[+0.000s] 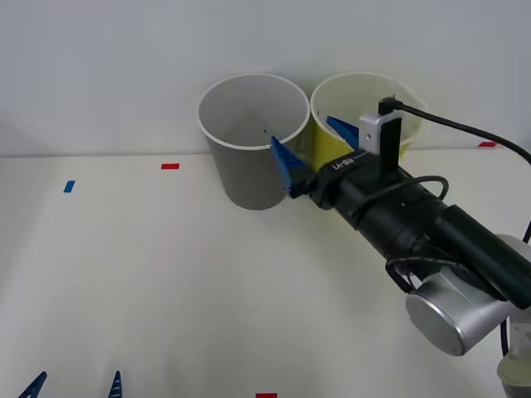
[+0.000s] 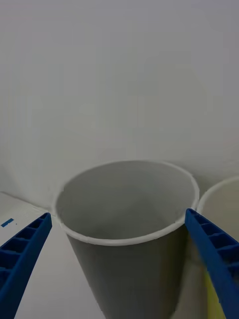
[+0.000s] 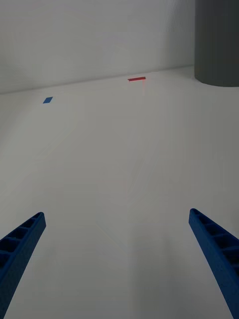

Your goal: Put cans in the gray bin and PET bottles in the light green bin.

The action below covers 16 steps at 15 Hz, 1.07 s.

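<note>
The gray bin [image 1: 251,141] stands at the back of the table with the light green bin [image 1: 365,116] touching it on the right. My right gripper [image 1: 314,148] is raised near the two rims, open and holding nothing, one blue finger against the gray bin's side and the other over the green bin's near rim. The right wrist view looks into the gray bin [image 2: 124,219], whose pale inside shows nothing; an edge of the light green bin [image 2: 219,199] is beside it. My left gripper [image 1: 75,386] is parked open at the table's front left edge. No can or PET bottle is in view.
A red tape mark [image 1: 170,166] and a blue tape mark [image 1: 69,186] lie on the white table left of the bins. Another red mark [image 1: 265,395] sits at the front edge. A black cable [image 1: 465,128] runs from the right wrist camera.
</note>
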### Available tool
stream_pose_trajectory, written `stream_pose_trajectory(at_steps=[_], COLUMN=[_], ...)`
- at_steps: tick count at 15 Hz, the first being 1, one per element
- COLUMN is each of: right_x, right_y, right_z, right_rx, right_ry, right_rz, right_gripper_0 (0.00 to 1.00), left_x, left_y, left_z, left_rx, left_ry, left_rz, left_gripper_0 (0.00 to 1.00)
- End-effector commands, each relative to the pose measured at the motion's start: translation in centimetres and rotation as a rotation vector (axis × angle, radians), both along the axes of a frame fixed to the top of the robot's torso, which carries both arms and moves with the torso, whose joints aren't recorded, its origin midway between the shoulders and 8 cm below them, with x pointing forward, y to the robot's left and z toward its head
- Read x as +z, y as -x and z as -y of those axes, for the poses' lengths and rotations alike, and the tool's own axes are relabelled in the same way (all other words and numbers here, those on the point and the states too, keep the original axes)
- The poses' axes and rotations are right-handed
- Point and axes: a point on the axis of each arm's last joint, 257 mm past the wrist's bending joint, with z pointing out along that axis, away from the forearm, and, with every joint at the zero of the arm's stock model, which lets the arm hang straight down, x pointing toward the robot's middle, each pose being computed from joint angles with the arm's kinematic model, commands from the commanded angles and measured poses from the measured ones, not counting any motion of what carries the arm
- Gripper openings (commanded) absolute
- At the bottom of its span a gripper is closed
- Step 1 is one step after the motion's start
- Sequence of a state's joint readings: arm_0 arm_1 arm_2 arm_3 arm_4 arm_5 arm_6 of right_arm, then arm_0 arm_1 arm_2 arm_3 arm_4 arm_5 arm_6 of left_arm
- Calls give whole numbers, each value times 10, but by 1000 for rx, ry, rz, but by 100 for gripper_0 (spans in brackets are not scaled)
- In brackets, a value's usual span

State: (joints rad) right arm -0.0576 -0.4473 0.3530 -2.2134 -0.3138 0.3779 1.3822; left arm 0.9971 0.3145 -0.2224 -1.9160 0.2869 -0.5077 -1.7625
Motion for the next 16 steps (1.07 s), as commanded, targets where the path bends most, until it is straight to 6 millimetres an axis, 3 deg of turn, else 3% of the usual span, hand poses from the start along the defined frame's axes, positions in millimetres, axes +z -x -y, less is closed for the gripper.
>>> stream_pose_trajectory(at_steps=[1,9,12,16], right_x=[-20,-82,-102,-150], right_y=[22,57,59,56], right_z=[39,81,102,133], right_rx=[-65,-212,-278,-358], right_ry=[-16,-77,-62,-15], right_rz=[-6,-88,-91,-31], right_gripper_0=[92,92,92,92], left_x=[0,0,0,0], left_y=[0,0,0,0], left_z=[0,0,0,0], left_rx=[0,0,0,0], left_ry=[0,0,0,0], left_rz=[0,0,0,0], left_gripper_0=[100,100,100,100])
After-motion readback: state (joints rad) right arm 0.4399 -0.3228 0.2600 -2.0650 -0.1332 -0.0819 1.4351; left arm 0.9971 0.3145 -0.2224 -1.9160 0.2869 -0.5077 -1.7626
